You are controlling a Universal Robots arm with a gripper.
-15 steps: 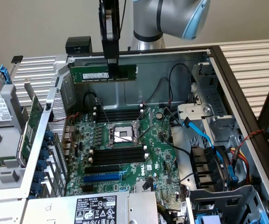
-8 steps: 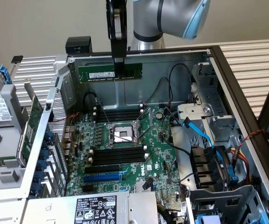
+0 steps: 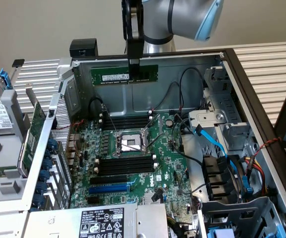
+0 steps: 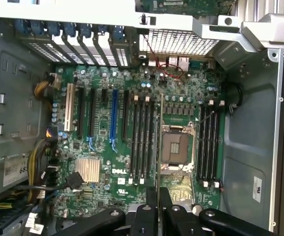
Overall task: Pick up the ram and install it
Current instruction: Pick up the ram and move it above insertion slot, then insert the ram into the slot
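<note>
Green ram: held level above the motherboard.
Gripper: clamped on the ram's middle, fingers nearly together.
Memory slots: laid either side of the processor socket.

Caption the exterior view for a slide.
The gripper holds the ram level above the motherboard inside the open computer case.

I get soft, even room light over the motherboard. The case wall shows pale glare, the cables sit in shadow, and the gripper looks nearly black.
</note>
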